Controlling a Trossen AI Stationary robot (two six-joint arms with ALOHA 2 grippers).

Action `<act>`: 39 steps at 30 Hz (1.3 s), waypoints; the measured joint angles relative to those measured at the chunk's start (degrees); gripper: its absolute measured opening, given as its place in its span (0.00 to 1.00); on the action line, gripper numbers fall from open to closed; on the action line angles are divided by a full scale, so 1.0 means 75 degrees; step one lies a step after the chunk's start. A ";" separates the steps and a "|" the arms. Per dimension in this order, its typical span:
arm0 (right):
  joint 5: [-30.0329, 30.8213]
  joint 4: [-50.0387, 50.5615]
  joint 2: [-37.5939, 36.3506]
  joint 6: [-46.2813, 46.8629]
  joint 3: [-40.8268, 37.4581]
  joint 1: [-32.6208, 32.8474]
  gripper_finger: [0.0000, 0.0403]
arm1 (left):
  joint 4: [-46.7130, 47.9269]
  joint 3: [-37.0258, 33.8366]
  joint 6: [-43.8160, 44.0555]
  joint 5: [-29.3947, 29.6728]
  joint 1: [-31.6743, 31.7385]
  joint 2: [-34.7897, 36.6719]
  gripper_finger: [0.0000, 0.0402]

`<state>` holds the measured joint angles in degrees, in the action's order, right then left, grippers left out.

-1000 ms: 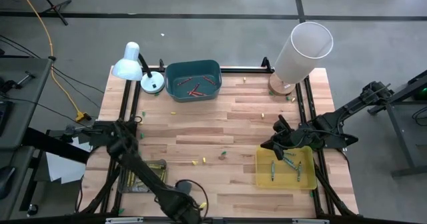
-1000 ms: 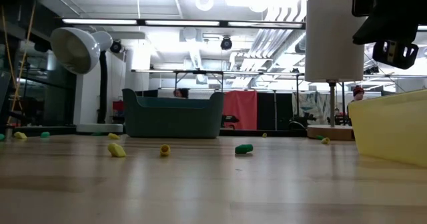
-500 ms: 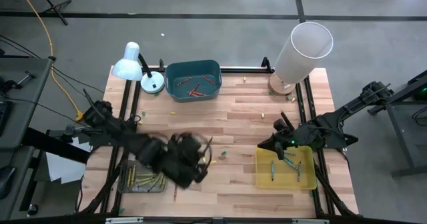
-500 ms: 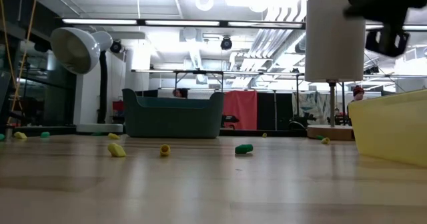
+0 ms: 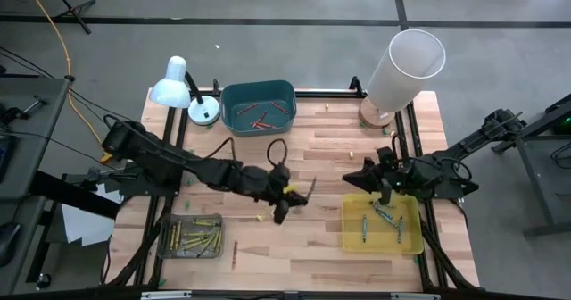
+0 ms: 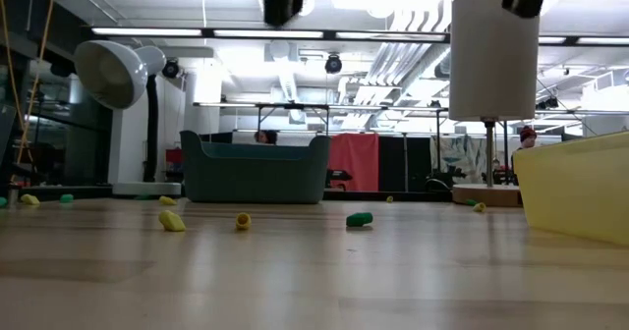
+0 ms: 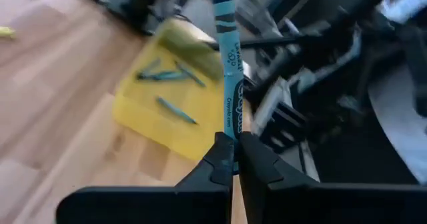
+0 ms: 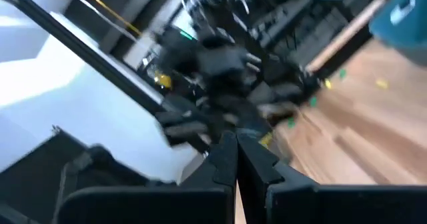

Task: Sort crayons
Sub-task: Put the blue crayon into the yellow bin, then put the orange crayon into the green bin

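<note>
Over the middle of the pale wooden slat table (image 5: pixel 330 148), the left gripper (image 5: pixel 287 200) reaches across from the left edge, its 2 dark fingers clamped on a blue-green paper-wrapped crayon (image 7: pixel 227 71) that sticks up out of the fingertips in the left wrist view. Past that crayon lies the shallow yellow plastic tray (image 5: pixel 352 237) at the table's right front, holding several more blue-green crayons (image 5: pixel 386 215). The right gripper (image 5: pixel 385 193) hovers over that tray's rear edge with its fingers pressed together and nothing between them. At the left front sits a grey metal tray (image 5: pixel 165 251) filled with yellow and green crayons (image 5: pixel 198 239), and 1 thin dark crayon (image 5: pixel 235 250) lies loose on the wood just beside it. A deep teal plastic bin (image 5: pixel 228 99) at the rear holds red crayons (image 5: pixel 260 120). Beside it stands a white desk lamp (image 5: pixel 174 84), and a tall white cylinder lamp (image 5: pixel 403 66) occupies the right rear corner. Small yellow and green crumbs (image 6: pixel 359 218) are scattered across the open wood between the trays.
</note>
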<state>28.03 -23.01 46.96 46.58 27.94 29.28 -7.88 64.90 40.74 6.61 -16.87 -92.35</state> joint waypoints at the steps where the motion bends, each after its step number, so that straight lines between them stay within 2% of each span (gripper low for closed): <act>1: 0.0092 -0.0181 0.0000 -0.0142 0.0000 0.0000 0.00 | -0.0298 -0.0179 0.0104 -0.0006 0.0098 -0.0080 0.00; 4: 0.0412 -0.0721 -0.0024 -0.0794 0.0006 0.0000 0.00 | -0.0730 -0.0283 -0.0048 -0.0051 0.0292 -0.0507 0.00; 8: 0.0964 -0.1520 -0.0079 -0.1813 0.0017 -0.0013 0.00 | -0.0954 0.0358 -0.0494 -0.0362 0.0357 -0.1343 0.00; 14: 0.1524 -0.2160 -0.0138 -0.2959 0.0017 -0.0055 0.00 | -0.0925 0.2368 -0.1238 -0.0923 0.0357 -0.3160 0.00; 21: 0.1647 -0.2115 -0.0169 -0.3079 0.0015 -0.0055 0.00 | -0.0932 0.4758 -0.2265 -0.0821 0.0432 -0.4985 0.00; 24: 0.1647 -0.2115 -0.0172 -0.3080 0.0015 -0.0055 0.00 | -0.0754 0.5469 -0.2160 -0.0847 0.0533 -0.5494 0.01; 28: 0.1670 -0.2129 -0.0175 -0.3079 0.0015 -0.0055 0.00 | -0.0019 0.6042 -0.1989 -0.1251 0.0711 -0.5713 0.08; 34: 0.1673 -0.2151 -0.0178 -0.3079 0.0015 -0.0055 0.00 | 0.1049 0.6117 -0.1844 -0.1830 0.0917 -0.5377 0.31; 36: 0.1672 -0.2159 -0.0178 -0.3079 0.0015 -0.0055 0.00 | 0.1817 0.6122 -0.1770 -0.2221 0.1023 -0.5053 0.38; 39: 0.1672 -0.2181 -0.0181 -0.3079 0.0015 -0.0055 0.00 | 0.3609 0.6132 -0.1800 -0.2497 0.1136 -0.4484 0.46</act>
<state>40.57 -39.37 45.60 23.49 28.05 28.86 19.19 110.89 27.24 -12.11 -8.35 -125.98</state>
